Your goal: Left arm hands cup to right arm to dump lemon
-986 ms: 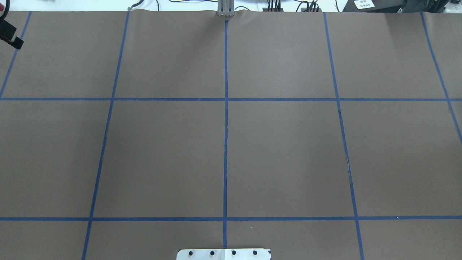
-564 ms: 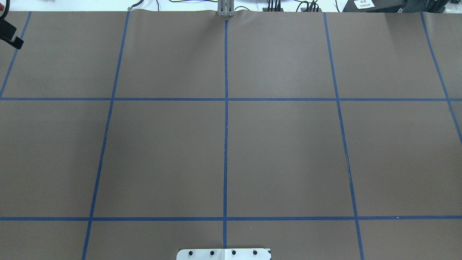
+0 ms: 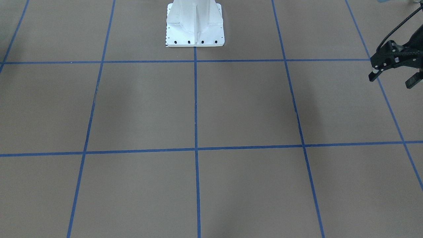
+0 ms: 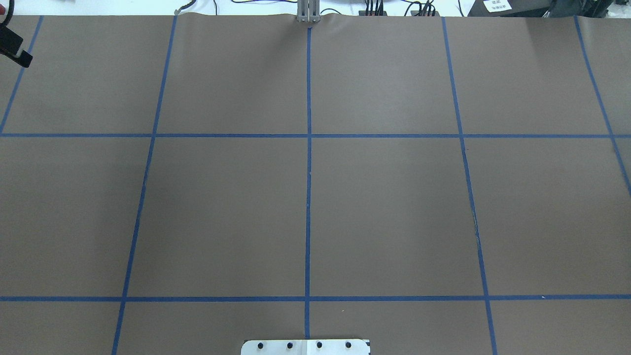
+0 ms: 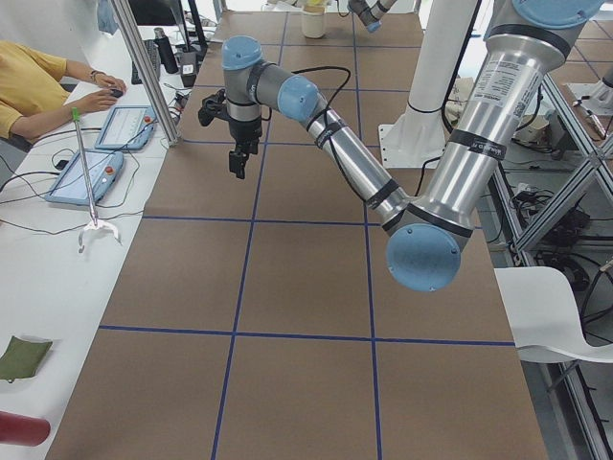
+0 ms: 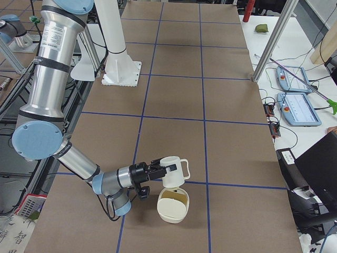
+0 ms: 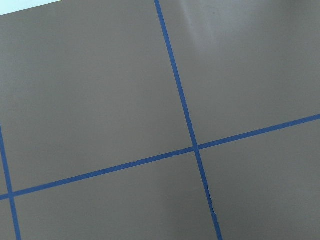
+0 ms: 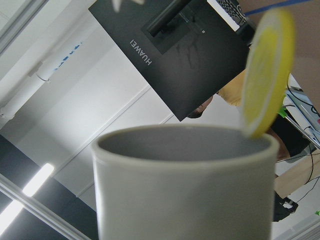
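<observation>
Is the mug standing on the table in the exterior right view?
No, the mug is up off the table, just over a cream bowl.

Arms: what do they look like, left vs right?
Left arm: silver tubes, pale blue joint caps, black cable strapped along it, black skeletal left hand. Right arm: matching silver tubes with printed label, pale blue caps, black right hand.

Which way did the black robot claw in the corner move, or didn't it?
No. The black left gripper still crosses the same blue tape line at the top-left edge.
</observation>
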{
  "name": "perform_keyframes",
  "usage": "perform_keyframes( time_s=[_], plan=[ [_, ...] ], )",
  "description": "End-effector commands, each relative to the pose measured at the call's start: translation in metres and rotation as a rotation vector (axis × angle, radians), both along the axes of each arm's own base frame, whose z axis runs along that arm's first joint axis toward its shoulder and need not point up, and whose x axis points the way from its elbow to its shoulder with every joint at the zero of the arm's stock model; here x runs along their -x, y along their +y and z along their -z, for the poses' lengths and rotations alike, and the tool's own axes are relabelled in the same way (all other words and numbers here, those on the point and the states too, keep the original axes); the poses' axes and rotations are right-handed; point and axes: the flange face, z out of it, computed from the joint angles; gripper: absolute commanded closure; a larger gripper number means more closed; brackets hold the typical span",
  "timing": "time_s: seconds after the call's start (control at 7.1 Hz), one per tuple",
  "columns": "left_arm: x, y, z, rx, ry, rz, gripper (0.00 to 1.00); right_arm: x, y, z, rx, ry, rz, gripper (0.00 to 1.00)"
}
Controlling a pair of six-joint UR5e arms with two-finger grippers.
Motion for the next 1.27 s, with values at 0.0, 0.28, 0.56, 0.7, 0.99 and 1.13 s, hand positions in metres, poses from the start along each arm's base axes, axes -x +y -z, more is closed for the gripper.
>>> perform_keyframes(
  time_s=[0.0, 0.28, 0.56, 0.7, 0.99, 1.13],
  plan=[
    [0.0, 0.001, 0.001, -0.001, 0.0, -0.001, 0.0, -0.006, 0.007, 0.0, -0.032, -0.062, 0.013, 1.0],
    [0.0, 0.003, 0.0, -0.001, 0.0, -0.001, 0.0, -0.007, 0.009, -0.003, -0.019, 0.007, -0.011, 1.0],
    [0.001, 0.007, 0.001, -0.005, 0.002, -0.001, 0.0, 0.0, 0.007, -0.004, -0.028, 0.378, -0.086, 1.0],
    [0.001, 0.007, -0.001, -0.003, 0.001, -0.001, 0.0, 0.012, 0.002, 0.0, -0.053, 0.575, -0.086, 1.0],
    [0.001, 0.006, -0.002, 0.0, 0.0, -0.001, 0.0, 0.018, 0.002, -0.004, -0.081, 0.931, -0.134, 1.0],
    [0.001, 0.006, -0.002, 0.0, 0.0, -0.001, 0.0, 0.032, -0.004, -0.006, -0.134, 1.248, -0.145, 1.0]
  ],
)
